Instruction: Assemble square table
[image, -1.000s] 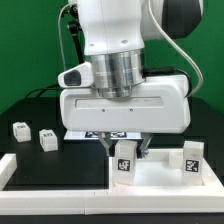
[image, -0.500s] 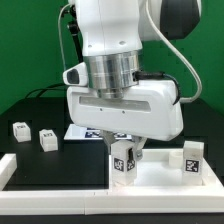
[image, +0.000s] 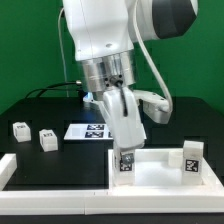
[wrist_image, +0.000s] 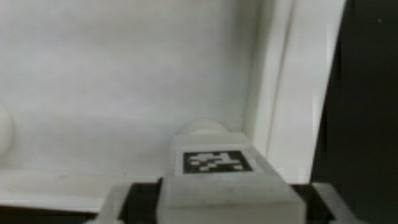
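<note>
Screwing seems the purpose: the end effector clamps the upright leg on the near corner of the square top, at the exterior view's left.

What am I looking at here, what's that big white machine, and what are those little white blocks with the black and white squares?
The machine is a robot arm ending in a two-finger hand. One picture comes from a camera standing off the arm. The other comes from a camera on the wrist, looking past the fingers.

The hand grips a short white leg and holds it upright by the raised rim of the square table top. A second leg stands on that top. Two loose legs sit on the dark table, at the exterior view's left. The flat sheet of squares is the marker board, part of the rig, not the furniture.
</note>
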